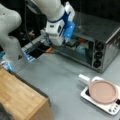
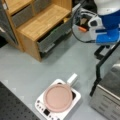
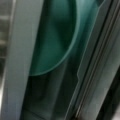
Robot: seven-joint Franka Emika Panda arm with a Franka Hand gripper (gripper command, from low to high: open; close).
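Observation:
In a front view my gripper, a white hand with a blue mount, hangs at the open front of a silver toaster oven. Its fingers show below the blue mount. A teal dish lies inside the oven, close to the gripper's right. The wrist view is filled by that teal dish, seen from very near, with a grey metal edge beside it; no fingers show there. A small orange thing lies just below the gripper. From the opposite side the hand is at the oven's open front.
A pink pan with a white handle sits on a white cooktop at a front view's lower right; pan too. A wooden cabinet with drawers stands nearby. The oven's dark door bar sticks out.

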